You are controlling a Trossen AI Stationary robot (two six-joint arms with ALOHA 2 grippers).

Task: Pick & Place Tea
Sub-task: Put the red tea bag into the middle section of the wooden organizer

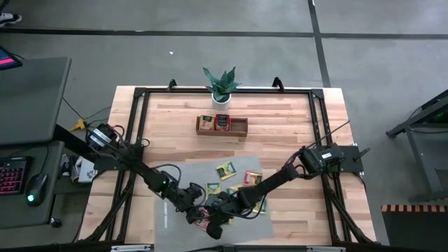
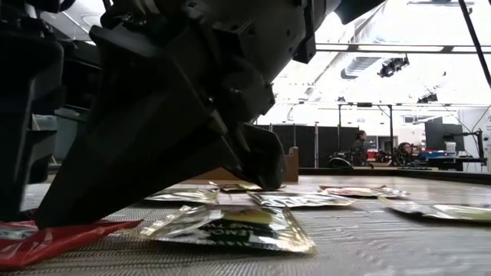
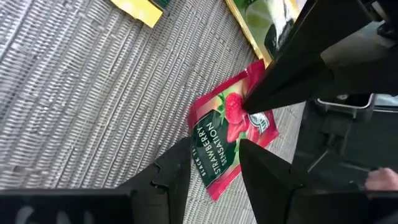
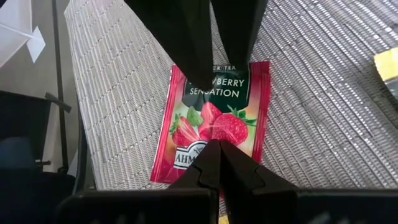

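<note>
Both your grippers meet over one red strawberry sachet (image 4: 211, 124) lying flat on the grey ribbed mat (image 1: 175, 178), near the mat's front edge. Your left gripper (image 3: 214, 163) is down at one end of the sachet w/ its jaws set narrow, one finger each side of that end; can't tell if the pads actually pinch it. Your right gripper (image 4: 217, 163) has its jaws fully closed, holding nothing, tips pressed onto the opposite end of the same sachet, over the printed label.

In the high view the two arms converge at approx. the mat's front middle, left gripper (image 1: 198, 210) and right gripper (image 1: 222, 208) just beside each other.

Other tea: yellow and green sachets (image 1: 225, 170) loose on the mat behind the grippers, and a yellow-green one (image 2: 230, 226) lies flat in the low view's foreground. A few more sit in the wooden tray (image 1: 239, 127) toward the back of the worktop (image 1: 294, 112), in its left and middle compartments; right compartment looks bare. A potted plant (image 1: 221, 85) stands at the back edge, just behind the tray.

People sit far off in the room behind.
</note>
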